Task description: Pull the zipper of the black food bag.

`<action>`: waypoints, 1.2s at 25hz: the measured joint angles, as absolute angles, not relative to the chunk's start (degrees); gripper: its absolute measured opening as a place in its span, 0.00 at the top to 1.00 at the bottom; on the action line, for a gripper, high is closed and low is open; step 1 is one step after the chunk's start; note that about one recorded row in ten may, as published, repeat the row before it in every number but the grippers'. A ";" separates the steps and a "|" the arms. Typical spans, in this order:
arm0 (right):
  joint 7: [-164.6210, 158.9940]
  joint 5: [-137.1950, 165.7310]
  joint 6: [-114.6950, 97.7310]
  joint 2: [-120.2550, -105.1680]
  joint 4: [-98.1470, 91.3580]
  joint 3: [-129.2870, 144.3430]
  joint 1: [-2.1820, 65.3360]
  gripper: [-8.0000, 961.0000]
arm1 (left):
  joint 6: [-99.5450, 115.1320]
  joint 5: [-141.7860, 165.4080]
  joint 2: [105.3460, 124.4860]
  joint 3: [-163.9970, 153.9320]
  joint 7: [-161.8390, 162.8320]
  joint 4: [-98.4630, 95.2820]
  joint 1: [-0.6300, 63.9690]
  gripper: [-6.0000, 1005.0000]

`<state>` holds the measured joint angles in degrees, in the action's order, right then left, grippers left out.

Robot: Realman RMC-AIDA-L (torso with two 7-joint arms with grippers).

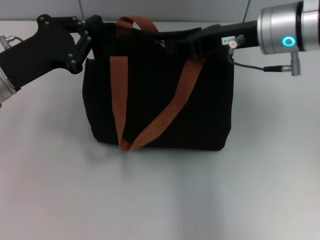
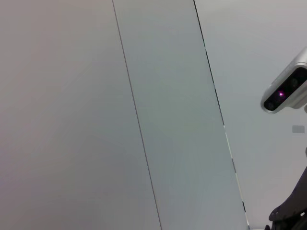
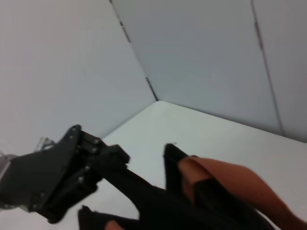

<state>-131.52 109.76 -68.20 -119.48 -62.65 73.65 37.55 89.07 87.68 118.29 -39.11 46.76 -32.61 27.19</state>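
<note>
The black food bag (image 1: 160,100) stands upright mid-table with its orange-brown straps hanging over the front. My left gripper (image 1: 94,26) is at the bag's top left corner, shut on the fabric edge. It also shows in the right wrist view (image 3: 112,160), pinching the black rim of the bag (image 3: 158,206). My right gripper (image 1: 167,44) reaches in from the right along the top edge, about mid-length. Its tip is at the small silver zipper (image 1: 161,43) and looks closed on it.
The white table (image 1: 160,200) extends in front of the bag and to both sides. A grey panelled wall (image 2: 144,96) stands behind. The left wrist view shows only that wall, my right wrist camera housing (image 2: 284,91) and a bit of black gripper.
</note>
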 joint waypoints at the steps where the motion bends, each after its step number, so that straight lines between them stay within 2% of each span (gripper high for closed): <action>1: -132.82 111.10 -68.34 -119.52 -64.75 73.66 36.08 0.99 | 89.06 87.68 118.30 -39.10 46.76 -32.61 27.17 0.93; 16: -134.92 113.16 -70.40 -119.67 -75.15 70.32 25.59 0.99 | 89.02 87.68 118.14 -38.86 46.76 -32.62 27.08 0.93; 30: -132.54 109.52 -72.27 -119.69 -75.75 67.46 23.15 0.92 | 89.00 87.67 118.22 -38.82 46.76 -32.72 27.58 0.92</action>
